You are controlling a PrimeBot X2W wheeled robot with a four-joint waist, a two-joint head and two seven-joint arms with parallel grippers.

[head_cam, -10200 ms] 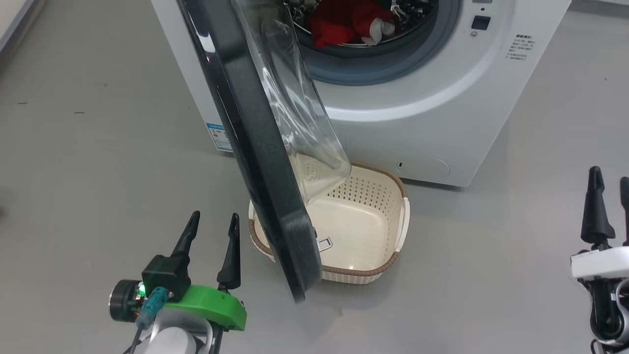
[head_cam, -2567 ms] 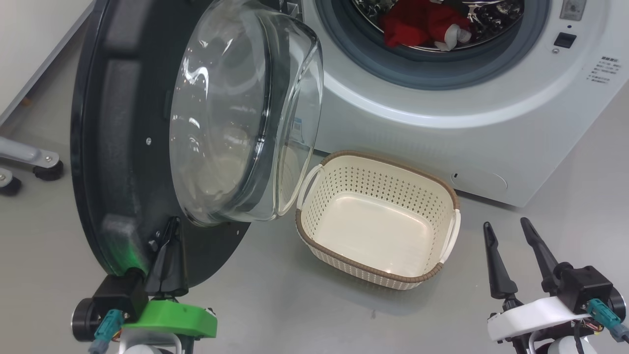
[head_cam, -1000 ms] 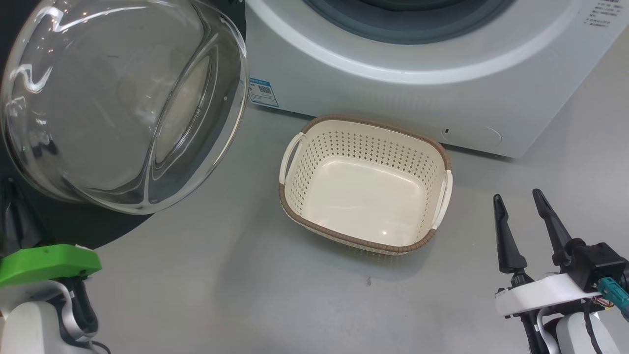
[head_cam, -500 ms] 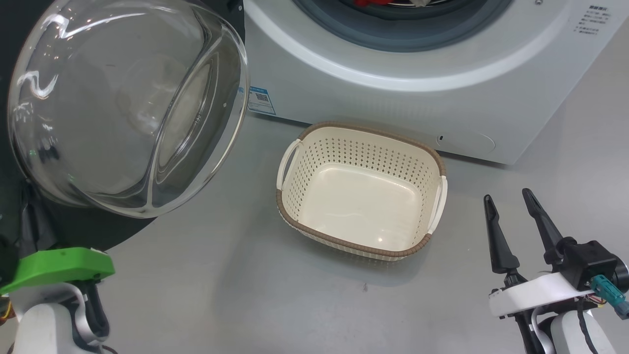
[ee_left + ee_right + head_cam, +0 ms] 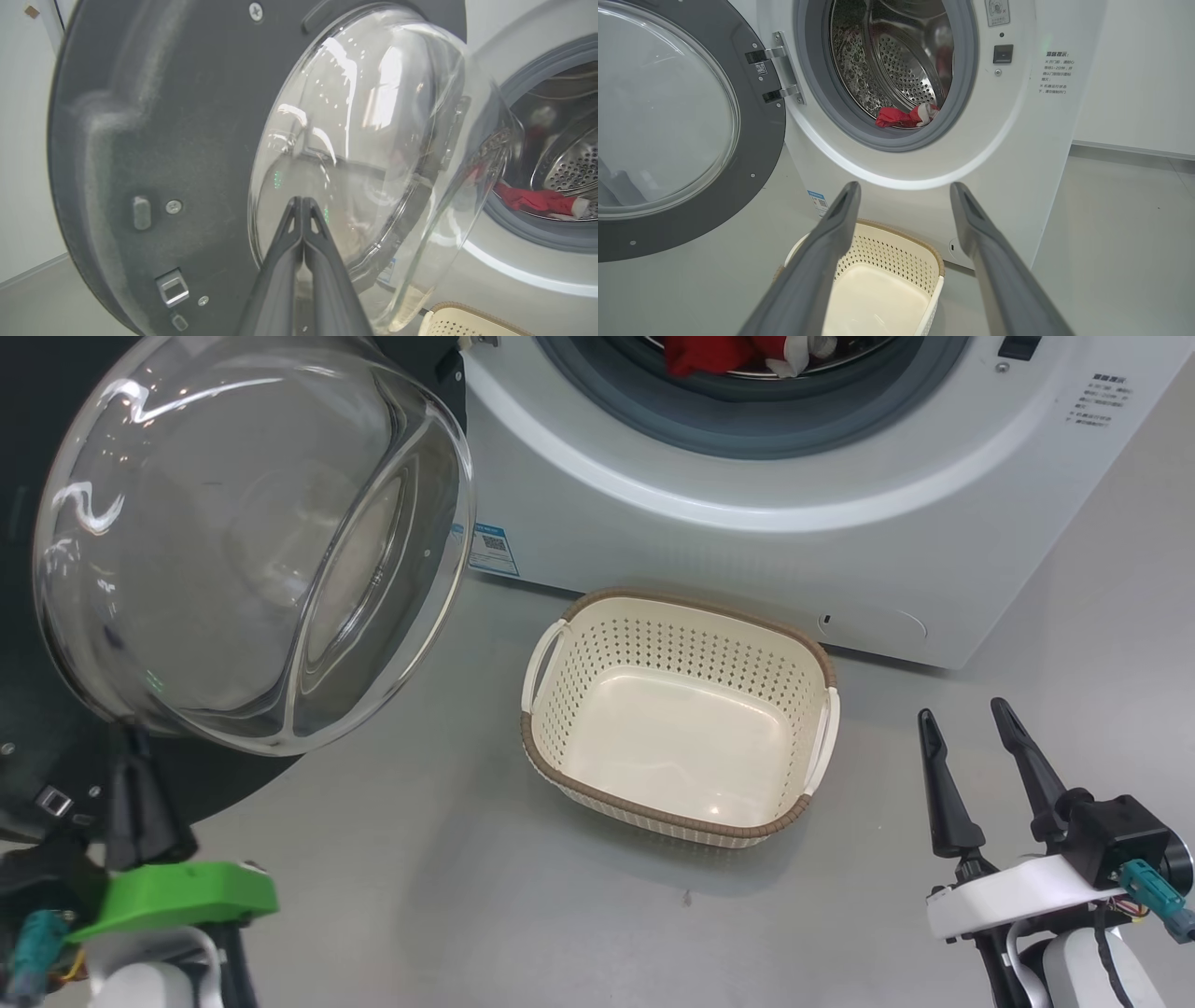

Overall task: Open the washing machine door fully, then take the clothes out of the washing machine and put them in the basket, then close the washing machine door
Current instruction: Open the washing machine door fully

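Note:
The washing machine door [image 5: 28, 616] stands swung wide to the left, its clear glass bowl [image 5: 252, 541] bulging toward me. My left gripper [image 5: 124, 733] is shut with nothing in it, its tips just below the bowl, close to the door's [image 5: 140, 140] dark inner face. The wrist view shows the left gripper [image 5: 301, 200] pointing at the bowl. Red clothes [image 5: 709, 350] lie in the washing machine [image 5: 747, 523] drum, clothes [image 5: 903, 116] near its front lip. The cream basket [image 5: 653, 807] sits on the floor before the machine, holding nothing. My right gripper [image 5: 962, 711] is open, right of the basket [image 5: 941, 268].
Grey floor [image 5: 420, 896] spreads around the basket. The door hinge [image 5: 777, 74] sits at the left of the drum opening. A blue label [image 5: 492, 546] is low on the machine's front. A white wall [image 5: 1134, 70] stands to the machine's right.
The head camera still shows the drum and clothes at the top. My left gripper's shut fingers now show below the bowl. The right gripper has moved.

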